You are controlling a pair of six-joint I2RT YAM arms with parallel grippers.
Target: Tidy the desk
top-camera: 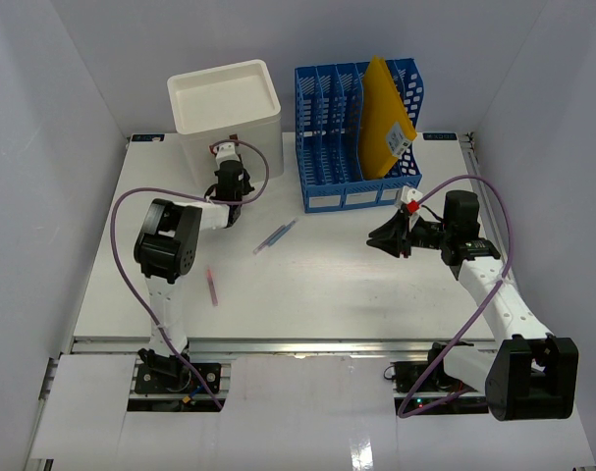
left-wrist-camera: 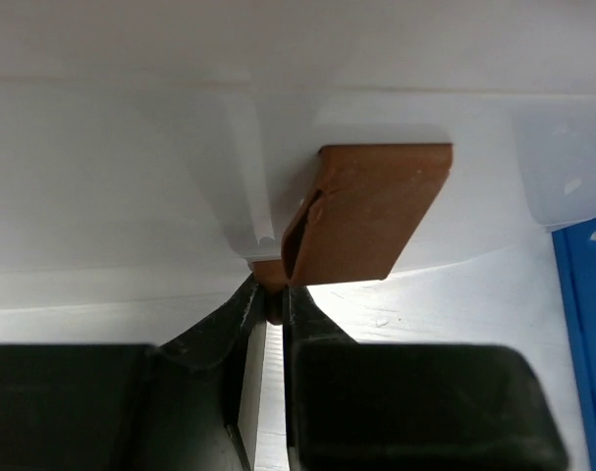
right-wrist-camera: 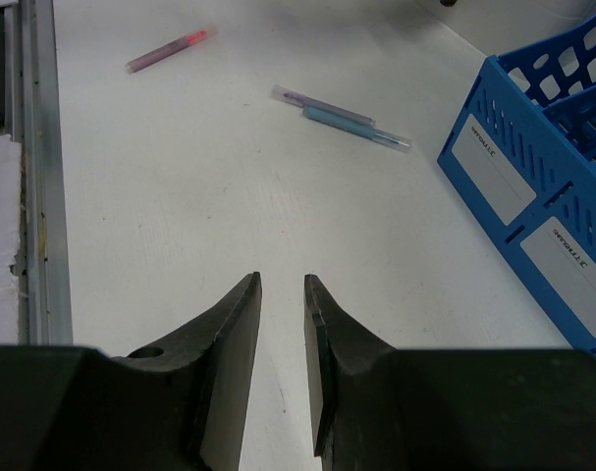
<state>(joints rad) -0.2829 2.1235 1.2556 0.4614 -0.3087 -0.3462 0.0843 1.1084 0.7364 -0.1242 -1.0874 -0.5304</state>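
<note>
The desk (top-camera: 317, 294) is filling the middle of the overhead view, its metal rail running along the 6 o'clock edge just ahead of the arm bases. A white drawer box (top-camera: 224, 103) is standing at the desk's 11 o'clock corner. A blue file organizer (top-camera: 361, 196) is sitting at 1 o'clock, with a yellow envelope (top-camera: 381, 118) leaning in one of its slots.

The left gripper (left-wrist-camera: 271, 297) is reaching toward 12 o'clock against the front of the box. Its fingers are pressing nearly together and pinching the lower end of a brown pull tab (left-wrist-camera: 376, 211) that is sticking out from the white face.

The right gripper (right-wrist-camera: 283, 285) is hanging over bare desk at about 3 o'clock and pointing toward 9 o'clock. Its fingers are standing slightly apart, with nothing between them.

A pink pen (top-camera: 212, 287) is lying at about 8 o'clock from the desk's centre. A blue pen (right-wrist-camera: 352, 126) and a purple pen (right-wrist-camera: 317, 100) are lying side by side near the centre, touching or nearly so. The pink one is lying well apart from them.
</note>
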